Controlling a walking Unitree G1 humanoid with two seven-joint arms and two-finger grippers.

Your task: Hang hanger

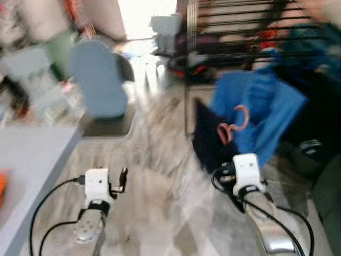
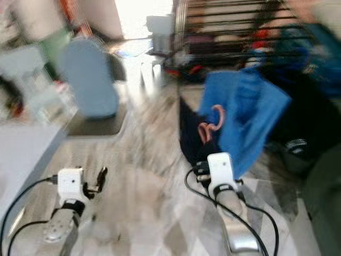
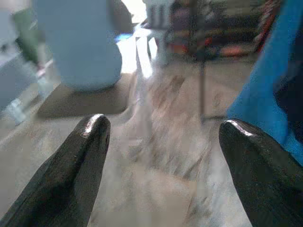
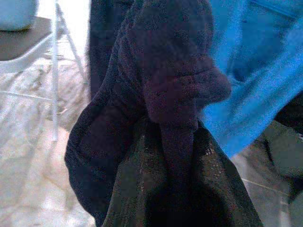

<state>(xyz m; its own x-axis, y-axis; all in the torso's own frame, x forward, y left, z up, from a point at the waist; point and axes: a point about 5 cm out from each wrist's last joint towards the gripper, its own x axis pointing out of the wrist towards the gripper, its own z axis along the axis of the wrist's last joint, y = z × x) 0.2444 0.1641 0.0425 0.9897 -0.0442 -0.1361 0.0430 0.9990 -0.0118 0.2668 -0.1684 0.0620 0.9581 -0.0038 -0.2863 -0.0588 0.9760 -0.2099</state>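
Before the rack (image 1: 240, 21), the right end effector (image 4: 177, 142) is clenched on dark cloth (image 4: 156, 85) carrying a pink hanger (image 1: 234, 125). The left end effector (image 3: 161, 156) hangs low, fingers (image 3: 85, 156) spread, above the floor (image 1: 160, 176).

The floor (image 1: 160, 213) is pale and looks like stone with grey streaks. The picture is blurry. A chair (image 1: 101, 80) with a light blue back stands on the floor, far off on the left. A grey table (image 1: 26, 160) stands at the near left, with something orange (image 1: 2, 189) at its edge. A dark metal rack (image 1: 234, 32) stands on the floor at the back right.
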